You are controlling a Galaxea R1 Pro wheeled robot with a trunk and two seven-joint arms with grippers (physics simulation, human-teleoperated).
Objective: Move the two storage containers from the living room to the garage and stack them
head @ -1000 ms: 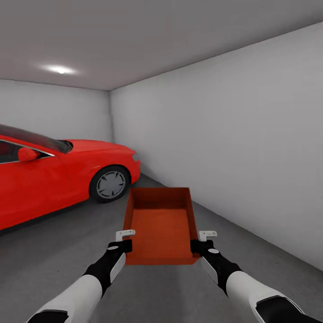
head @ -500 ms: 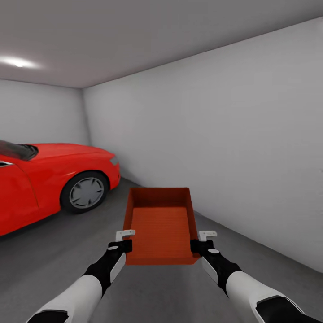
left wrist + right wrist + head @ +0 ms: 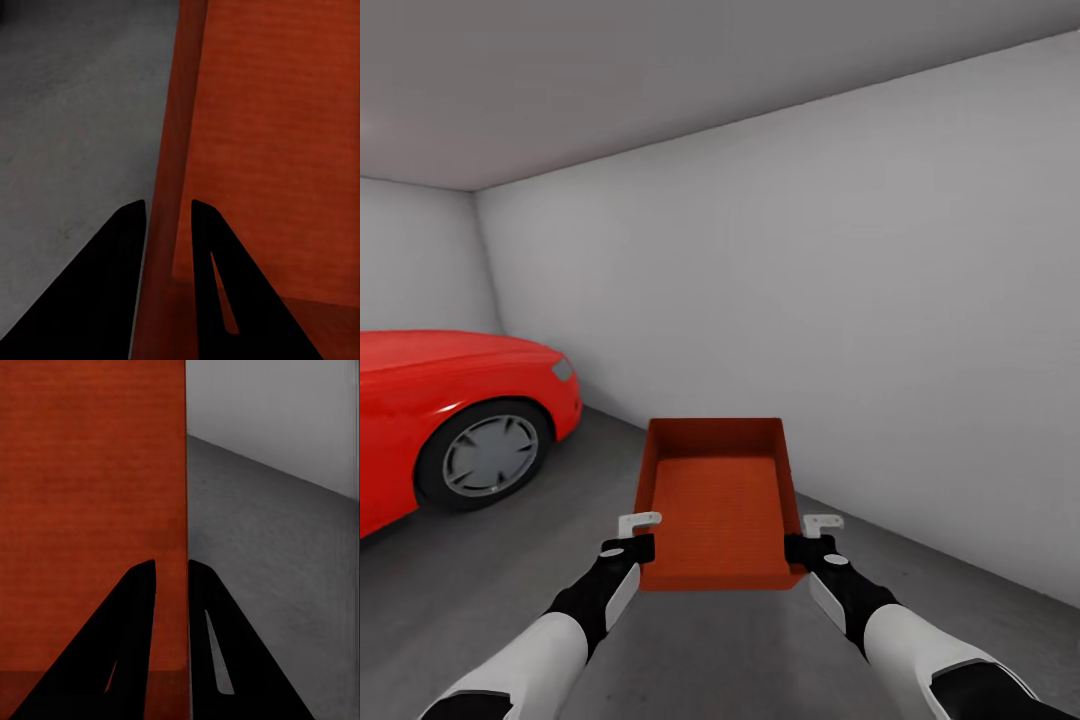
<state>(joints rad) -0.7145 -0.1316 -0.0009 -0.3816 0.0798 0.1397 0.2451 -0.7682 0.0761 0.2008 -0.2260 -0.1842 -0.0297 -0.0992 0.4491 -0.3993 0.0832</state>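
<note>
Head view: both arms reach forward and slightly inward, left gripper (image 3: 641, 537) and right gripper (image 3: 807, 538) at the near corners of an orange-red rectangular open bin (image 3: 718, 500), carried level above the dark grey concrete floor (image 3: 480, 590) near a white wall (image 3: 860, 320) and a red car (image 3: 450, 420).

Left wrist view: black fingers (image 3: 105, 285) nearly closed, pinching the bin's thin side wall.

Right wrist view: fingers (image 3: 120, 645) the same, clamped either side of the wall.

A home garage, red car (image 3: 450, 420) parked at the left of the frame, dark grey concrete floor (image 3: 710, 650), bare white-grey walls (image 3: 840, 300), plain ceiling (image 3: 610, 70) overhead
</note>
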